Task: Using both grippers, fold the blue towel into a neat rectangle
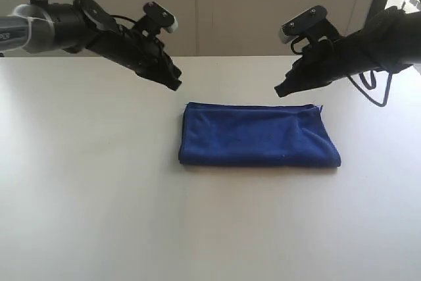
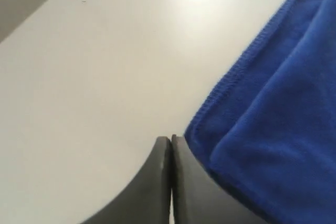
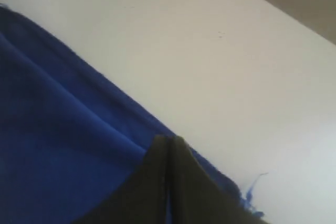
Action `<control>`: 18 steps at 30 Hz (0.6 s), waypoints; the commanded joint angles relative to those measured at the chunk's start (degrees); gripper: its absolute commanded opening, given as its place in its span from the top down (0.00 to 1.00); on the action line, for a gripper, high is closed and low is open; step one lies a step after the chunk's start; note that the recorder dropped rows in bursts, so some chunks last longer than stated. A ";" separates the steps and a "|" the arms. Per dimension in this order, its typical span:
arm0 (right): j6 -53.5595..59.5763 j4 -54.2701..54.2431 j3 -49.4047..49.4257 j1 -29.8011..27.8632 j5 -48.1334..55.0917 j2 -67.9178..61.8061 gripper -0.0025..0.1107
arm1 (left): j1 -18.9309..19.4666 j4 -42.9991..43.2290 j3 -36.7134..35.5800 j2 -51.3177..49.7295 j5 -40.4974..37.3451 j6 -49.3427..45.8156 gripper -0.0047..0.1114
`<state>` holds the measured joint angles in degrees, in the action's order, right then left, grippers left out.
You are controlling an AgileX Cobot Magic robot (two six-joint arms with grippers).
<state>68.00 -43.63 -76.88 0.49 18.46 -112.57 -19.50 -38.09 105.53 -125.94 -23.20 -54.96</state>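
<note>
Blue plush towel (image 1: 258, 135) lies folded in a wide rectangle mid-bench, w/ bare pale bench (image 1: 99, 215) in front of it on the near side. Near long edge looks rounded, prob. the fold. Far edge shows stacked layers, and the left wrist view picks up a stitched hem (image 2: 236, 72). Judging by look it's soft, light and limp w/ no stiffness, so it'll sag and drag if lifted from one point, and the layers may slide over each other. Not fragile, and the nap shouldn't be slippery. Best hold, IMO: pinch thru all layers at the two far corners, or at both ends of one short side, one tool each, keeping edges level. Far right corner is a bit ragged w/ a loose thread (image 1: 320, 106) sticking out. Just beyond the far edge, left tool (image 1: 173, 83) hovers off the far left corner, clear of the cloth, jaws pressed together w/ nothing between them. Right tool (image 1: 281, 90) hangs by the far edge nr the right corner, jaws likewise clenched & empty. Behind is a plain light wall (image 1: 263, 4). No brand, label or readable writing anywhere, and no tag visible.
</note>
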 commanded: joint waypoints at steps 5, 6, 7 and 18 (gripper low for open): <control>0.79 -0.80 0.22 5.01 1.26 -6.02 0.98 | 6.78 -0.39 0.13 2.52 -0.51 4.09 0.96; 0.79 -0.80 0.22 5.72 0.46 -6.71 0.98 | 7.29 -0.39 0.13 2.61 -0.51 4.09 0.96; 0.79 -0.80 0.22 6.86 -0.57 -7.72 0.98 | 8.12 -0.39 0.13 3.00 -0.67 4.09 0.96; 0.79 -0.80 0.14 15.50 0.33 -12.55 0.98 | 11.40 -0.39 0.13 3.30 -2.32 4.09 0.96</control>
<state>68.22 -44.49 -77.03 13.54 16.67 -123.77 -8.74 -37.85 105.53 -123.37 -23.65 -51.40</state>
